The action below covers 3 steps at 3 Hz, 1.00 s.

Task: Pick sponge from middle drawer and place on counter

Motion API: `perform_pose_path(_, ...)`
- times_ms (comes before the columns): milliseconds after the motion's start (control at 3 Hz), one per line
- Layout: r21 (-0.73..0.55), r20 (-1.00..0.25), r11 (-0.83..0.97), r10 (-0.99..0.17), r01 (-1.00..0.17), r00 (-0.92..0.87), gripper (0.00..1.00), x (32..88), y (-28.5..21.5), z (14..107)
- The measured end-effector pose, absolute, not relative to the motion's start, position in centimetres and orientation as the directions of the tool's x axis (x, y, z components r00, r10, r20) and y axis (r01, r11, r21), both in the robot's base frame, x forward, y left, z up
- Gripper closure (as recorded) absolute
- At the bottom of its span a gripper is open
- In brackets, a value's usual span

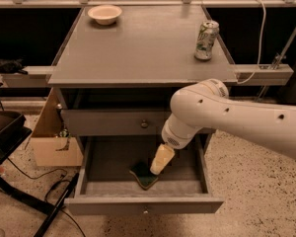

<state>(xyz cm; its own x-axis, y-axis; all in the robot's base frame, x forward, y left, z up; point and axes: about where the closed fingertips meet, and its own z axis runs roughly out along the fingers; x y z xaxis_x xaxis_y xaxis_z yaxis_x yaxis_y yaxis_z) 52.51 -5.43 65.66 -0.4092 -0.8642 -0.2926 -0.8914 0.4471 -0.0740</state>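
Reaching in from the right, the robot's white arm (237, 120) is the biggest thing in view, its thick perforated shell crossing in front of the grey cabinet and bending down toward the open drawer. Behind and above it lies the tabletop (138, 48), a broad matte grey surface that carries only two small things, set well apart. Below the tabletop is the upper drawer (108, 122), closed, with its small knob (144, 124) at the centre. Under that, the middle drawer (138, 205) is pulled far out (its front panel sits close to the bottom edge of the view), so its floor is visible from above. A cardboard box (49, 142) stands on the speckled floor just left of the cabinet. On the tabletop, a pale bowl (104, 14) rests near the far left corner, and a soda can (206, 40) stands upright near the right edge. The end effector (157, 168), cream-coloured and tilted down to the left, hangs inside the middle drawer with its tip against the sponge; whether it is open or closed cannot be told from this angle. The sponge (142, 179) lies flat on the drawer floor, near the middle and toward the front, dark green face up, partly covered by the end effector.
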Motion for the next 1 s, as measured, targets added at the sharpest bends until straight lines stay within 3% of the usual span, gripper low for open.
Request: perform_pose_path(1000, 0.092, -0.282, 0.417, -0.86, -0.904, -0.425, 0.0, 52.7, 0.2, 52.0)
